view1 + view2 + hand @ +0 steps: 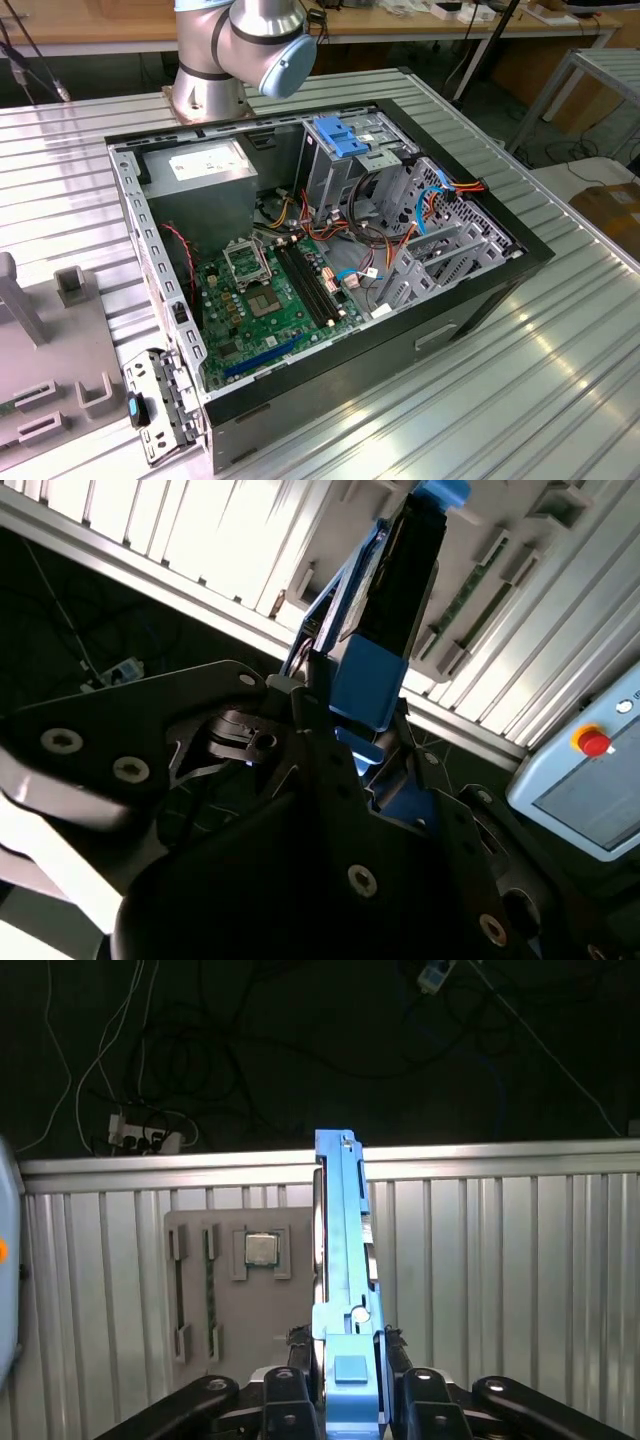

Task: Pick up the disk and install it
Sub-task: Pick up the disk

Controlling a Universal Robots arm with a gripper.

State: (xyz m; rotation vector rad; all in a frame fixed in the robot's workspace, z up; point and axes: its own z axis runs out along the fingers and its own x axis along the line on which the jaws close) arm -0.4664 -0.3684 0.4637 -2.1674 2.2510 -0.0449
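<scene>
Blue-railed grey metal, the disk [340, 1260], edge-on in the first wrist view, clamped between the black fingers [292, 1385] of the gripper [345, 1355] and reaching straight out past the fingertips. Jaws pressed together on the disk, one finger against each flat side, the blue rail turned toward the camera. Behind the disk, a ribbed metal table [500, 1260] carrying a grey fixture plate [195, 1260] with a square processor chip [261, 1250]; beyond the table edge, dark floor and loose cables [130, 1125].

Same grip from an oblique angle in the second wrist view: disk [405, 570] as a dark body with a blue rail, rising out of the gripper [345, 725], held clear of the table [200, 540]. Near it, a pale pendant with a red button [594, 742].

In the exterior view, an open computer case [470, 300] across the middle of the frame on the table [560, 380]. Green motherboard [270, 300] at lower centre, grey power-supply box [205, 165] toward the upper left, bare blue bracket [340, 135] on the drive cage at upper centre. Arm base [240, 45] at the top edge of the frame, grey fixture plate [40, 340] at the exterior view's left.
</scene>
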